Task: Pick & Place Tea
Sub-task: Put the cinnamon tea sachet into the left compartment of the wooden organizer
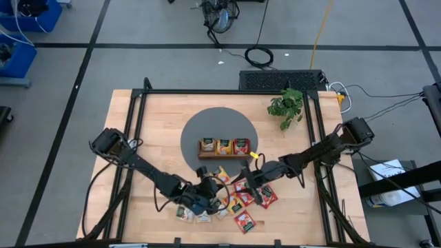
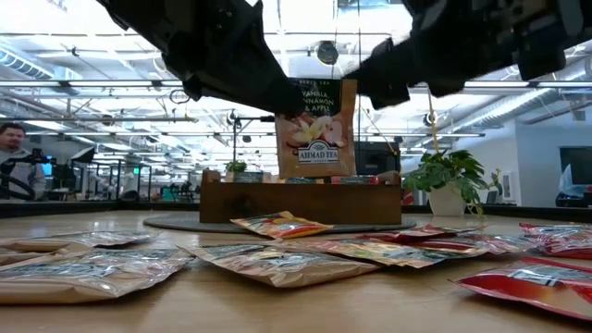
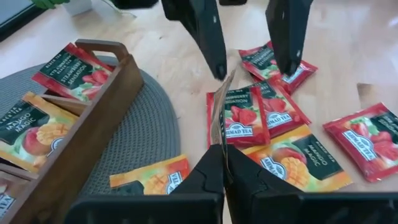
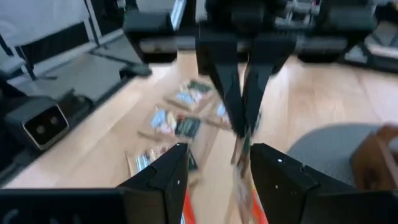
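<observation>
One tea sachet [image 2: 316, 128], orange-brown with a dark label, hangs upright in the air in front of the wooden tray [image 1: 224, 147]. My left gripper [image 3: 224, 163] is shut on it. My right gripper [image 4: 214, 168] is open, with a finger on either side of the sachet's opposite edge [image 4: 239, 155]; I cannot tell whether it touches. Several red, orange-yellow and beige sachets [image 3: 280, 112] lie flat on the table's near part. Each of the tray's three compartments holds a sachet. My left gripper pinches the sachet's side edge [image 3: 219, 144] between its two shut fingers, near the upper left corner [image 2: 285, 104] as the low view shows it. The fingers slant down from the table's left. The sachet stands upright and flat, lifted clear above the loose sachets.
The tray sits on a round grey mat [image 1: 200, 127] at the table's middle. A small potted plant [image 1: 286, 107] stands at the far right. Loose sachets [image 1: 244, 220] cover the wood below both grippers. A person [image 2: 14, 148] is in the room beyond the table.
</observation>
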